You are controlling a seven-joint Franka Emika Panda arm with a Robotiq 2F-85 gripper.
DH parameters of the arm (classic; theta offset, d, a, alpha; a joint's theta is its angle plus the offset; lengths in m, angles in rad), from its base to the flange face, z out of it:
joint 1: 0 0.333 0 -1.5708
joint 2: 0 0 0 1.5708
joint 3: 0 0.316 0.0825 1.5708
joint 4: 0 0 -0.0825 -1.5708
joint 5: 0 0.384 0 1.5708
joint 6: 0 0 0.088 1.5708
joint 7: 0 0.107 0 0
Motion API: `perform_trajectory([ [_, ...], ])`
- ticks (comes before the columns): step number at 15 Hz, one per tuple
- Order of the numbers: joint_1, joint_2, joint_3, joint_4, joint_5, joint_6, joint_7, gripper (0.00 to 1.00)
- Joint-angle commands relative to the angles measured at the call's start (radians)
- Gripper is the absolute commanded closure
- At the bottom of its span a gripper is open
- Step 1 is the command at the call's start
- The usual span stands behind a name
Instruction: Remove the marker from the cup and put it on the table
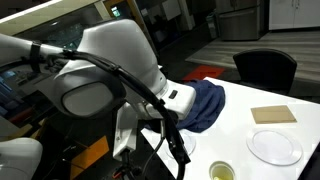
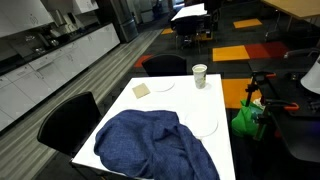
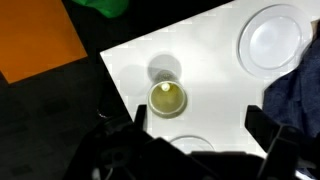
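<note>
The cup [image 3: 167, 99] stands on the white table [image 3: 215, 85] near its edge, pale-rimmed with a yellowish-green inside. The marker [image 3: 165, 92] shows only as a small bright-yellow tip inside it. My gripper [image 3: 200, 125] hangs above the table, open and empty. The cup lies ahead of the gripper, in line with the gap between the fingers. In both exterior views the cup [image 1: 222, 171] [image 2: 200, 75] stands near the table's edge. The gripper [image 1: 178, 146] hangs well above the table beside the cup; the marker cannot be made out there.
A blue cloth [image 2: 150, 145] [image 1: 205, 102] [image 3: 300, 90] is heaped on the table. Flat white plates [image 3: 272, 35] [image 1: 274, 147] [image 2: 203, 124] lie near the cup, one partly under the gripper. A tan square [image 1: 273, 114] lies farther off. Black chairs [image 2: 68, 120] stand around.
</note>
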Motion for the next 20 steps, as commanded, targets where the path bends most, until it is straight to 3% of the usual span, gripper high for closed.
perform_trajectory([
  [1,-0.013,0.064,-0.023,0.013,-0.004,0.07,-0.055,0.0],
  [8,0.006,0.168,-0.057,0.057,0.056,0.129,-0.326,0.0],
  [9,-0.006,0.125,-0.046,0.023,0.029,0.111,-0.264,0.0],
  [15,-0.005,0.161,-0.045,0.049,0.036,0.112,-0.293,0.0],
  [20,0.0,0.235,-0.033,0.093,0.04,0.127,-0.237,0.0],
])
